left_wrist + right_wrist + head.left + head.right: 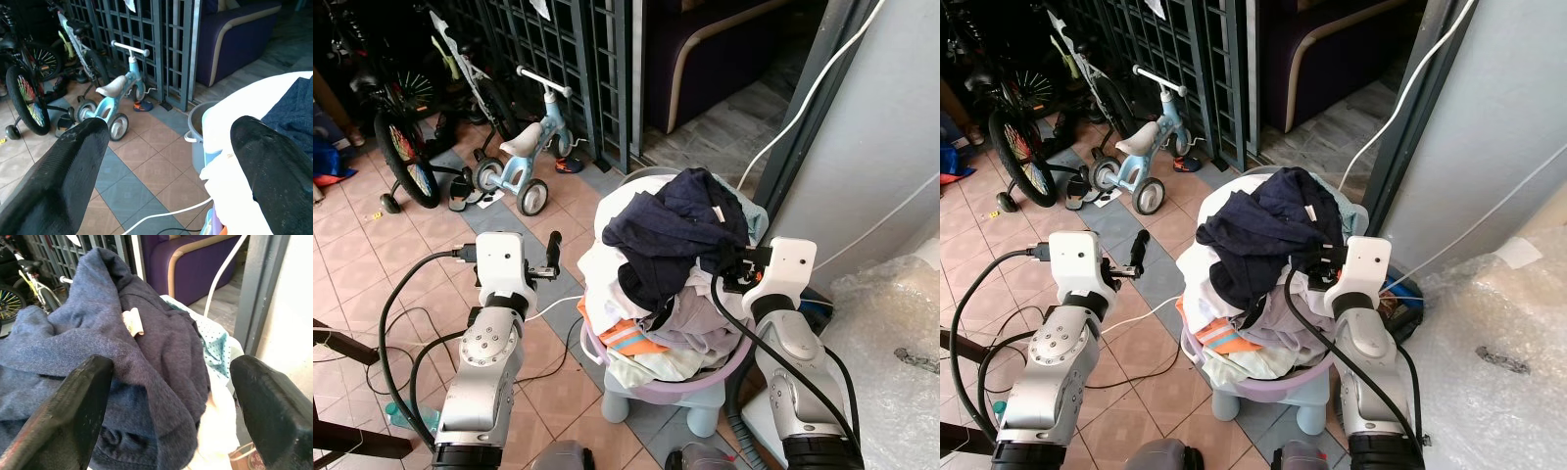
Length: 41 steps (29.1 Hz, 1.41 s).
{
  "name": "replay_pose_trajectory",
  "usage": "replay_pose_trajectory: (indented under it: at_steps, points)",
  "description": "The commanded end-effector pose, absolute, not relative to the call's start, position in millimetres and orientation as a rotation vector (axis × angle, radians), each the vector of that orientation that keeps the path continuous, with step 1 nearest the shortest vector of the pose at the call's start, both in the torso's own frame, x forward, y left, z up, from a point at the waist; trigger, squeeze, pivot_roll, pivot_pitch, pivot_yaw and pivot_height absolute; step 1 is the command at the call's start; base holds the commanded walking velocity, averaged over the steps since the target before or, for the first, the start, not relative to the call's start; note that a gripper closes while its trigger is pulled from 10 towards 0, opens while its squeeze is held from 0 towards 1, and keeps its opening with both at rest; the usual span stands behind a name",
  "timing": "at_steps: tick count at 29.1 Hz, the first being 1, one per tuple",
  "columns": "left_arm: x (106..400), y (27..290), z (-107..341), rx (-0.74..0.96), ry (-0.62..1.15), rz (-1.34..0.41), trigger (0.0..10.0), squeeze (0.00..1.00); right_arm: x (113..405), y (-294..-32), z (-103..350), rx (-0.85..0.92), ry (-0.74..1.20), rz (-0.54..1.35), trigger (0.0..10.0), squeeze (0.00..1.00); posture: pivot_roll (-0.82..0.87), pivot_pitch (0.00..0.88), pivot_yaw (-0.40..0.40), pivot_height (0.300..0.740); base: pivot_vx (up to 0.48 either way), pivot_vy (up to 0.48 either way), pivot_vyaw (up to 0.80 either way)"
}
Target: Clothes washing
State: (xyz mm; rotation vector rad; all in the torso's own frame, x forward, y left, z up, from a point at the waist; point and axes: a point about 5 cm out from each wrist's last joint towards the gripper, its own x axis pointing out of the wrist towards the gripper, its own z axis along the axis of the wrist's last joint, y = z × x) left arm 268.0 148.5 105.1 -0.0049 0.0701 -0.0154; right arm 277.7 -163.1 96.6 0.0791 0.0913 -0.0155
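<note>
Even daylight fills the scene, brightest on the pale wall (891,147) toward two o'clock, while the bicycles (401,147) at ten o'clock sit in dim shade. Head views are sharp; in both wrist views the close black fingers (73,181) blur softly.

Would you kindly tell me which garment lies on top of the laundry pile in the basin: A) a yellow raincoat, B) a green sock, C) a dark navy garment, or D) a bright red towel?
C: a dark navy garment crowns the heap of clothes in the lilac basin, with white and orange-striped pieces beneath it.
</note>
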Motion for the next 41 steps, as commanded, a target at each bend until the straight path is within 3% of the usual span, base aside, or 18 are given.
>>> replay_pose_trajectory:
  at_steps: [1,7,16,17,18,41]
  points:
    - [269.7,152.6,106.7,-0.012,0.073,-0.002,10.0,0.0,283.3,-155.5,103.8,0.08,0.07,0.031,10.0,0.0,0.03,0.071,0.045,0.74,0.0,0.0,0.0]
    - [271.3,155.6,108.8,-0.024,0.069,0.03,10.0,0.0,297.6,-130.6,111.1,-0.128,0.053,0.251,10.0,0.0,0.05,0.066,0.013,0.74,0.0,0.0,0.0]
    - [270.1,152.3,105.1,-0.017,0.101,0.03,10.0,0.0,310.0,-147.1,92.1,-0.264,0.192,0.146,9.8,0.0,0.04,0.069,-0.001,0.74,0.0,0.0,0.0]
    - [270.1,152.1,104.8,-0.018,0.103,0.029,10.0,0.0,310.6,-148.8,91.0,-0.267,0.202,0.134,4.3,0.0,0.04,0.069,-0.001,0.74,0.0,0.0,0.0]
    - [270.1,151.9,104.5,-0.018,0.105,0.028,10.0,0.0,311.0,-149.9,90.2,-0.271,0.208,0.127,0.0,0.0,0.04,0.069,-0.002,0.74,0.0,0.0,0.0]
    - [267.6,149.7,103.2,-0.03,0.124,0.025,10.0,0.0,304.8,-140.9,80.4,-0.157,0.271,0.142,0.0,0.0,0.05,0.086,-0.017,0.74,0.0,0.0,0.0]
